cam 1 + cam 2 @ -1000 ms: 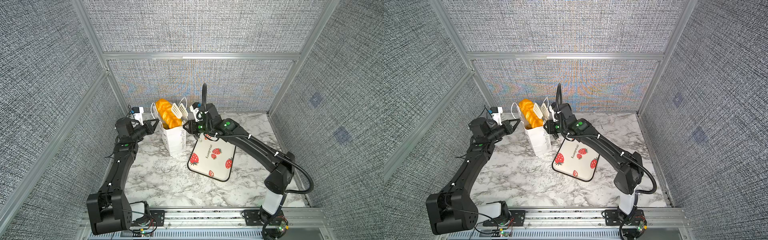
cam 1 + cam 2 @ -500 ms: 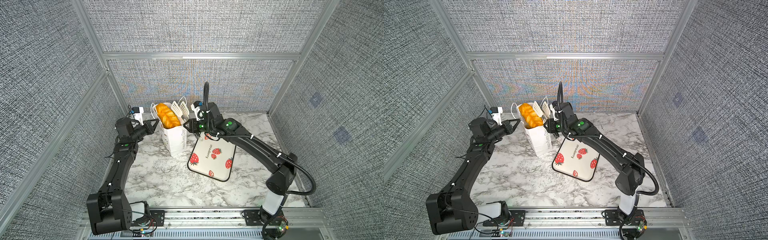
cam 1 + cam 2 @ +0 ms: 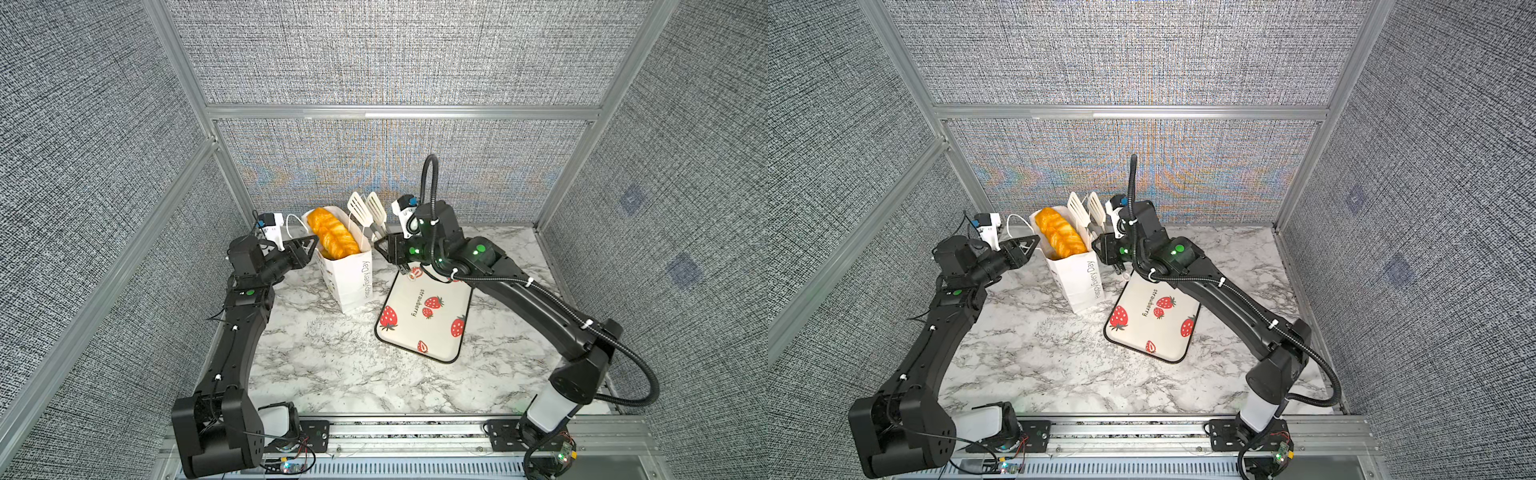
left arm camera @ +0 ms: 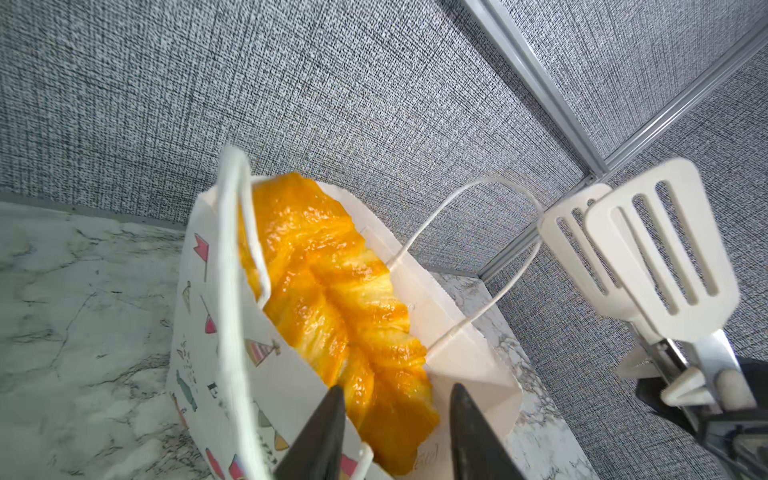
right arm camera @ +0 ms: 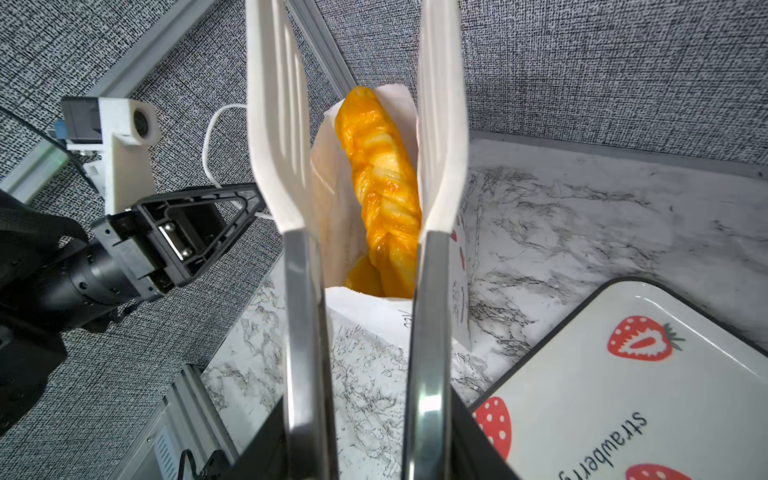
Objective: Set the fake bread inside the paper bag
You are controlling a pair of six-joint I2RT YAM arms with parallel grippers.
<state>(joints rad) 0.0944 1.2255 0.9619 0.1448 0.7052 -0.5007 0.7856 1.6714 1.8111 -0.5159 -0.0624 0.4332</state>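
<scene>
Fake bread [image 3: 332, 237], a long braided loaf, stood in the paper bag [image 3: 353, 286], top end poking out. Bag was upright on the marble table [image 3: 332, 374]. Left gripper [image 4: 397, 386] was at the bag's mouth w/ fingers spread, possibly brushing the rim, hard to tell. Right gripper [image 3: 384, 247] pinched the white tongs [image 3: 368, 210], blades apart, just beside the bag. Strawberry tray [image 3: 424, 332] lay nearby.

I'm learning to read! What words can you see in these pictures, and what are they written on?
"Happy Every Day": on the side of the paper bag.
"strawberry": on the tray.
Small print among the drawings on the bag's other side, in the left wrist view: too blurred to read.
The tongs carry no words.
</scene>
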